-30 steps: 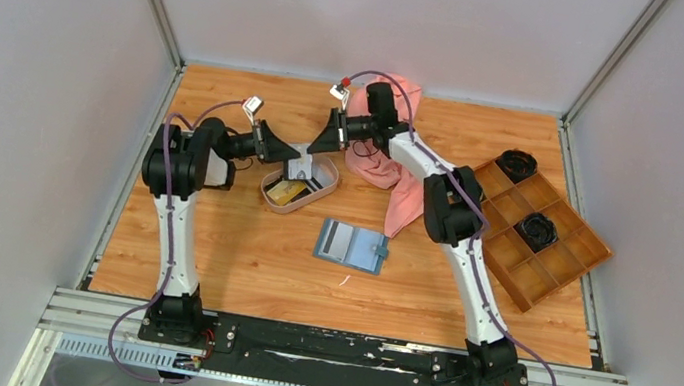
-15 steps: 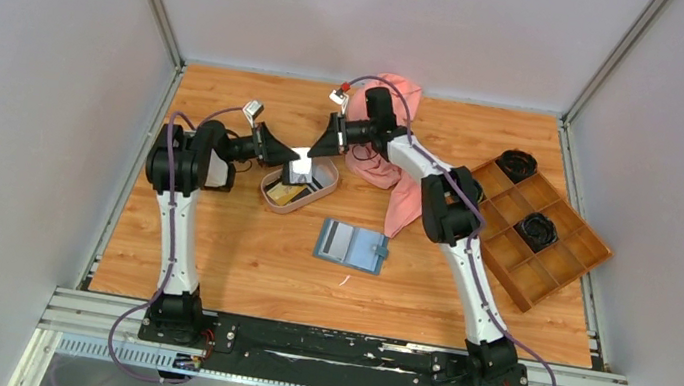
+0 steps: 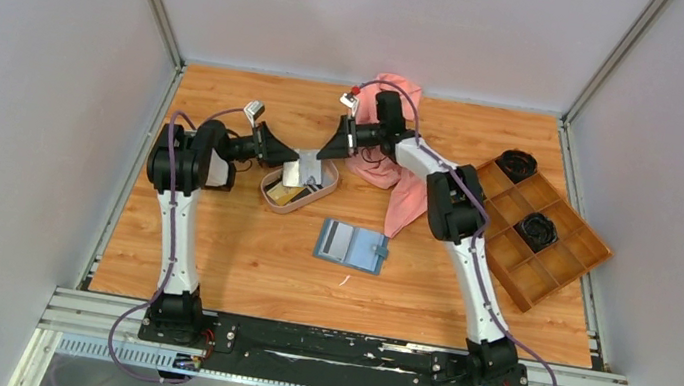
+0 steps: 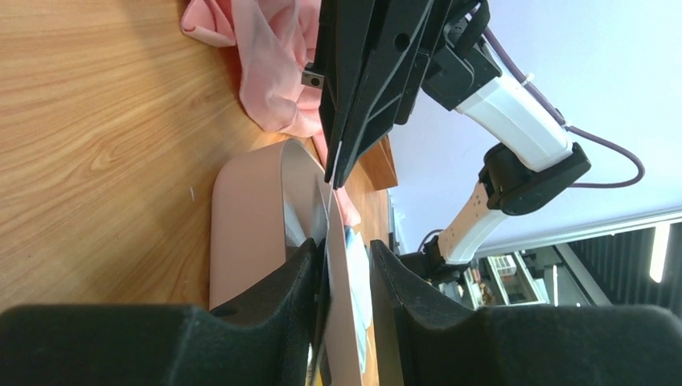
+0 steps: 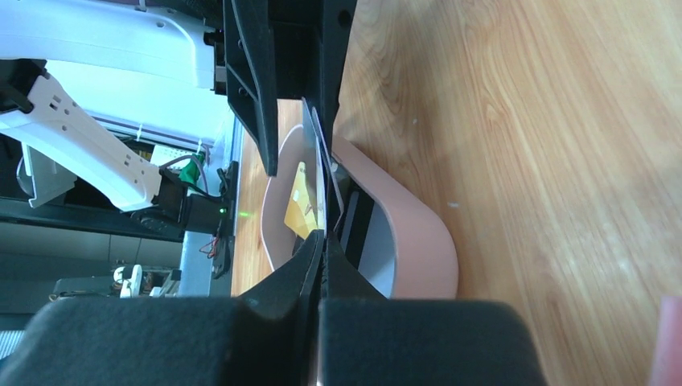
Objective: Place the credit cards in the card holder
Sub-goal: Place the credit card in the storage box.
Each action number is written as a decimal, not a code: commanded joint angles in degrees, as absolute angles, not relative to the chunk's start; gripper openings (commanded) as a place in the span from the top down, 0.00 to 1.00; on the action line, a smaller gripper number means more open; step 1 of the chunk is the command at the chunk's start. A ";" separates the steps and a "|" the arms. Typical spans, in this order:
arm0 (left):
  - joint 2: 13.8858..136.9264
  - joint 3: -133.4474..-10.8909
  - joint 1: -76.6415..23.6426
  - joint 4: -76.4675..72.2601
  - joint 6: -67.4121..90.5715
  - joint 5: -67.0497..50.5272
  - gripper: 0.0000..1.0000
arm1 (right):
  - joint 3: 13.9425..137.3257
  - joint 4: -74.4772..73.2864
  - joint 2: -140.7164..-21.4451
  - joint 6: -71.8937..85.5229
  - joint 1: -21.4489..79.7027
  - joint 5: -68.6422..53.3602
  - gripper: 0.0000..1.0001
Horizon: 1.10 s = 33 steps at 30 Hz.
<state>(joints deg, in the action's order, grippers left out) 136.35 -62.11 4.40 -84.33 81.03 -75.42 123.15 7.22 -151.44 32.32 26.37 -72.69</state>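
Locate the pale grey card (image 3: 294, 170): upright, edge-on, over the oval tray (image 3: 329, 183), between the fingers of the left hand (image 4: 344, 249). Note the change over the last second: left hand spread from a tight pinch, now leaving a gap on one side, with the card against the other finger only. Note also the right hand (image 5: 323, 237), pressed together, drawn back a little toward the pink cloth (image 3: 384, 167); tip near the card's top edge, holding the card. Treat as a release or regrip under way: card no longer clamped by the left hand, now held by the right hand. Find the card holder (image 3: 349, 246) lying open on the counter (image 3: 238, 259), well apart from the tray, a pale card with a dark stripe in its left side. Record no legible brand, label or writing on any card, tray or holder.
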 commanded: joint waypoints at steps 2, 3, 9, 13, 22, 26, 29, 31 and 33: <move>136.90 -63.60 4.92 -87.25 82.21 -76.85 0.67 | 118.92 13.54 -145.37 35.35 24.20 -75.91 1.00; 136.79 -63.69 4.92 -87.24 82.37 -76.96 0.67 | 118.13 13.93 -144.62 35.49 24.05 -76.20 1.00; 136.15 -64.06 4.92 -87.11 83.54 -77.39 0.64 | 113.73 15.68 -139.86 35.68 23.97 -77.14 1.00; 136.32 -64.46 4.99 -87.10 84.44 -77.90 0.61 | 111.43 17.65 -137.27 37.01 23.99 -78.00 1.00; 135.37 -66.52 5.10 -87.27 86.29 -78.67 0.47 | 107.27 17.71 -131.39 36.79 23.73 -79.49 1.00; 134.56 -68.42 5.88 -87.34 87.27 -78.08 0.44 | 105.18 14.31 -128.48 33.13 23.72 -79.48 1.00; 133.05 -69.86 6.70 -87.28 88.36 -77.87 0.44 | 104.88 4.80 -125.94 24.49 23.73 -78.62 1.00; 131.57 -70.40 6.71 -87.28 88.95 -77.87 0.44 | 104.60 0.64 -124.64 20.28 23.72 -78.08 1.00; 130.58 -70.77 6.77 -87.28 89.66 -78.11 0.43 | 104.46 -3.23 -123.84 17.78 23.71 -77.63 1.00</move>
<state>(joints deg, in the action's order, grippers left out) 134.98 -68.99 6.28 -84.36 87.96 -77.36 105.34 6.68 -127.76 27.05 24.10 -77.87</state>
